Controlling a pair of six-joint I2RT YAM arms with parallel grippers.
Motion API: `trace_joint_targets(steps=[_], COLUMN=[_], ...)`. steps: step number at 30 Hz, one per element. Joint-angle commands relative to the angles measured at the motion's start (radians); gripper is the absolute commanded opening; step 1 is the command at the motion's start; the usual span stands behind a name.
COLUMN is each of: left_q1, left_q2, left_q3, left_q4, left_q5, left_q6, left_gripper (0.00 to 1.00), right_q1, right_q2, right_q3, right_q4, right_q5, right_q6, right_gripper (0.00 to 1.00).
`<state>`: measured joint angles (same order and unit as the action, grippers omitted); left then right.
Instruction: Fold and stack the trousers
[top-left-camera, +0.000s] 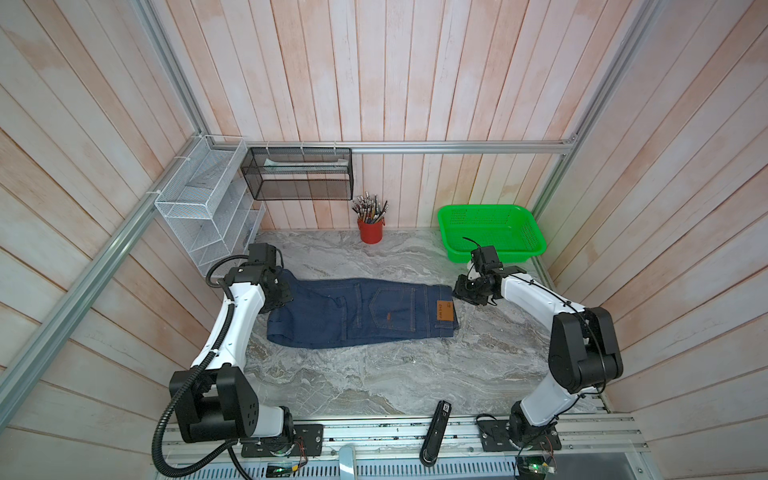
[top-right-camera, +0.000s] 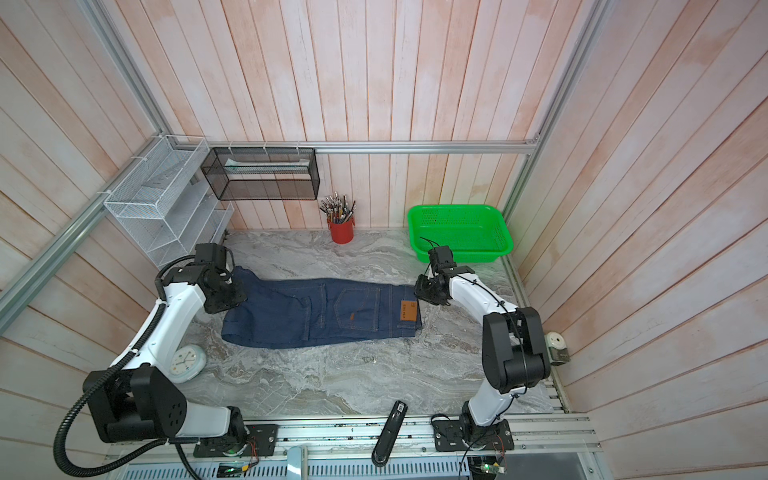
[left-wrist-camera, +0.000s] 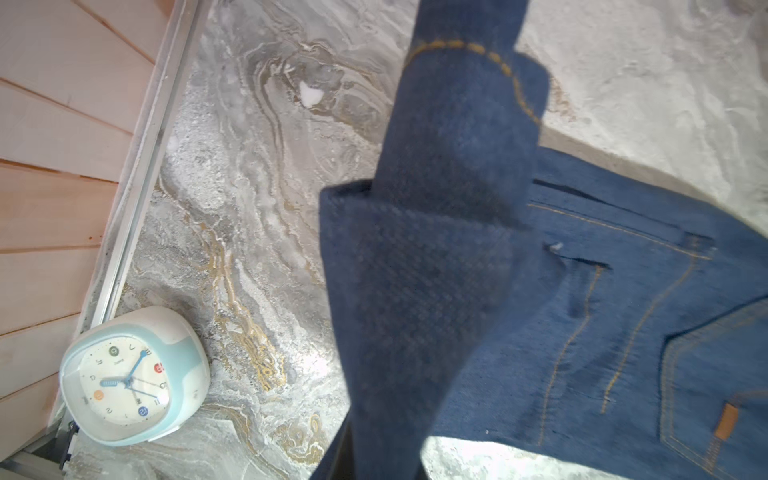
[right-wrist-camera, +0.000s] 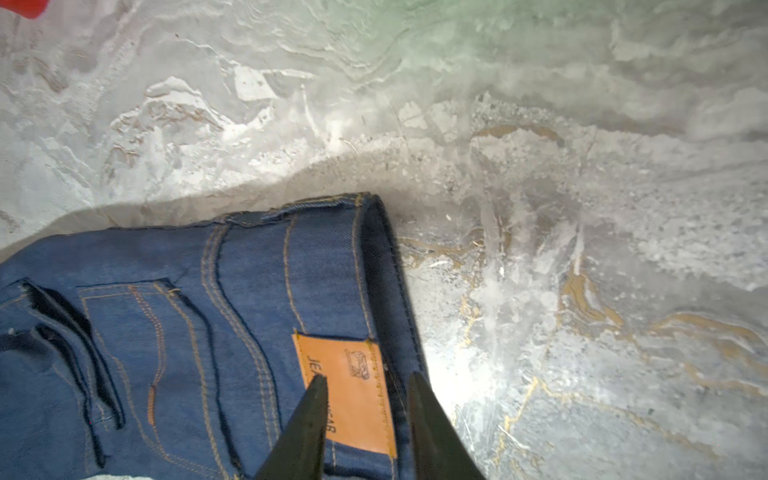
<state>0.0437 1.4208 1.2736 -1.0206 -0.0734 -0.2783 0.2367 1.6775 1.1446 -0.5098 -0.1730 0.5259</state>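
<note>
The trousers (top-left-camera: 361, 311) (top-right-camera: 324, 311) are dark blue denim, folded into a short band across the middle of the marble table, waistband to the right. My left gripper (top-left-camera: 282, 297) (top-right-camera: 232, 295) sits at their left end, shut on a strip of denim. In the left wrist view that strip (left-wrist-camera: 449, 208) runs up from the hidden jaws and hangs above the rest of the cloth. My right gripper (top-left-camera: 457, 293) (right-wrist-camera: 368, 376) hovers open just over the waistband's tan patch (right-wrist-camera: 345, 395). Nothing lies between its fingers.
A pale blue clock (top-right-camera: 187, 363) (left-wrist-camera: 133, 378) stands by the left arm. At the back are a red cup of pens (top-left-camera: 370, 230), a green basket (top-left-camera: 490, 232), a white wire rack (top-left-camera: 208, 199) and a black mesh shelf (top-left-camera: 297, 173). A black handheld device (top-left-camera: 434, 432) lies at the front edge.
</note>
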Motion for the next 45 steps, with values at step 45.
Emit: trace_joint_targets(steps=[45], left_q1=[-0.854], left_q2=[0.976], left_q3=[1.067], left_q4=[-0.078], left_q5=[0.197], left_q6=[-0.430], left_gripper=[0.00], right_q1=[-0.062], right_q2=[0.058], right_q3=[-0.120], right_q4=[0.095], right_q5=[-0.113], right_q6=[-0.038], right_gripper=[0.32])
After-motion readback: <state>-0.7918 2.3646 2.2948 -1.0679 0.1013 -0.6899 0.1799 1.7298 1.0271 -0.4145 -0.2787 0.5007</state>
